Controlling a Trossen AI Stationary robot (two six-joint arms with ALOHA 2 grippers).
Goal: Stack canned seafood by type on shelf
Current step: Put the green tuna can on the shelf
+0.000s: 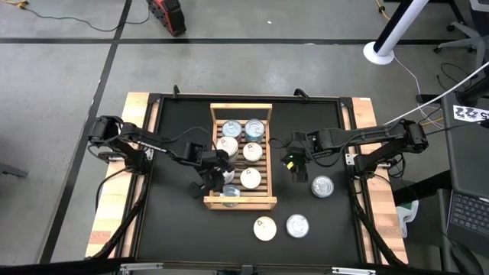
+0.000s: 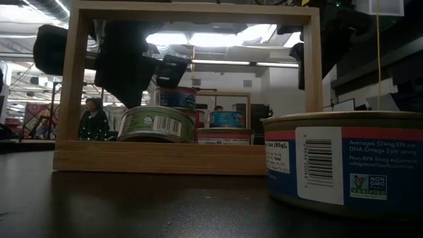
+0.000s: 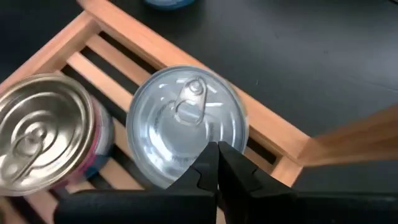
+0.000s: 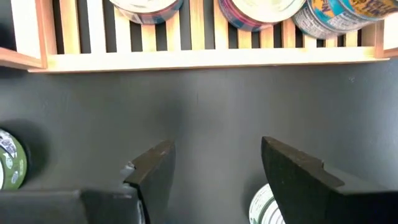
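The wooden slatted shelf (image 1: 241,156) lies flat at the table's middle and holds several round tins. One silver-lidded tin (image 3: 186,124) sits in its near left corner, its green label facing the low view (image 2: 155,124), beside another silver tin (image 3: 43,134). My left gripper (image 3: 217,165) is shut and hangs over that corner tin's lid (image 1: 230,192). To the right of the shelf, my right gripper (image 1: 294,164) stands open above bare table (image 4: 214,155), with nothing between its fingers. My left gripper slants down from the table's left, its shut fingertips (image 3: 211,155) over the edge of the corner tin's silver lid (image 3: 186,162). I cannot tell whether they touch the lid. The tin rests tilted on the shelf's slats.
Three loose tins stand on the black table: one right of the shelf (image 1: 322,186) and two near the front edge (image 1: 265,228), (image 1: 297,224). A blue and red labelled tin (image 2: 344,162) fills the low view's right. The shelf's raised end rail (image 2: 192,10) frames the tins.
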